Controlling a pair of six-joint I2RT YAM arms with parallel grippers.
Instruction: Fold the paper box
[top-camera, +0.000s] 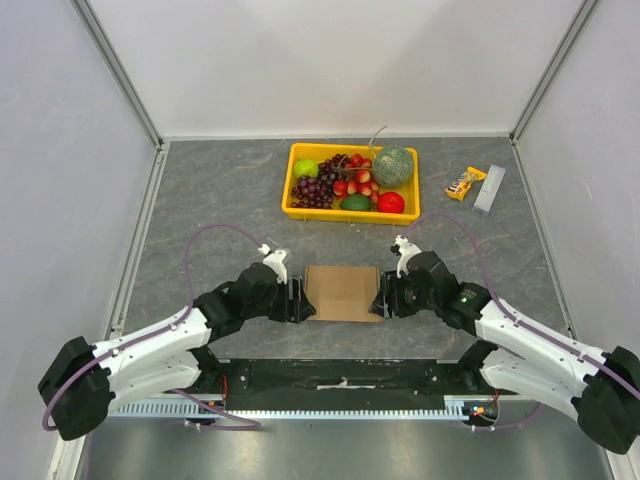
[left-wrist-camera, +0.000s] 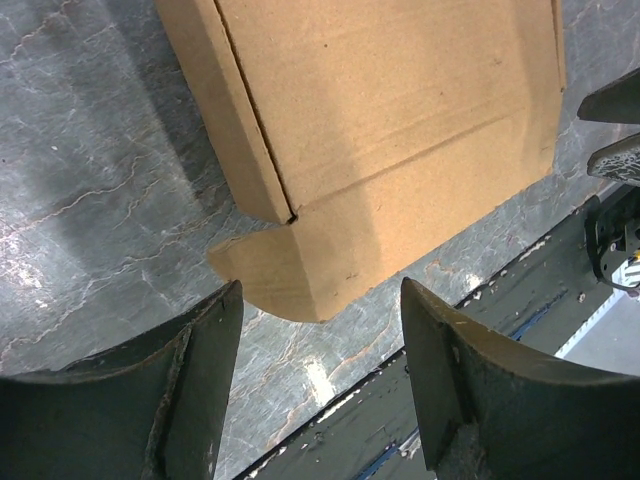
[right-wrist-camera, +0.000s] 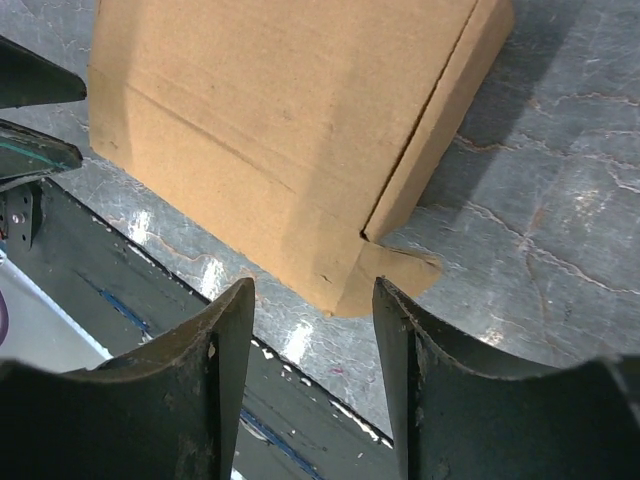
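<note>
The paper box (top-camera: 343, 292), near the middle of the bench's (top-camera: 220, 200) near edge, is being flanked by the left claw (top-camera: 298, 300) and right claw (top-camera: 381, 298), both open and empty; its loose corner tabs (left-wrist-camera: 255, 265) are likely being put at risk of crushing by any uneven squeeze.

The paper box (top-camera: 342, 292) is plain brown cardboard, folded into a slim closed rectangle. It lies flat on the grey counter (top-camera: 220, 200), close to its front edge. A small rounded flap (left-wrist-camera: 250, 268) juts out at each near corner.
</note>
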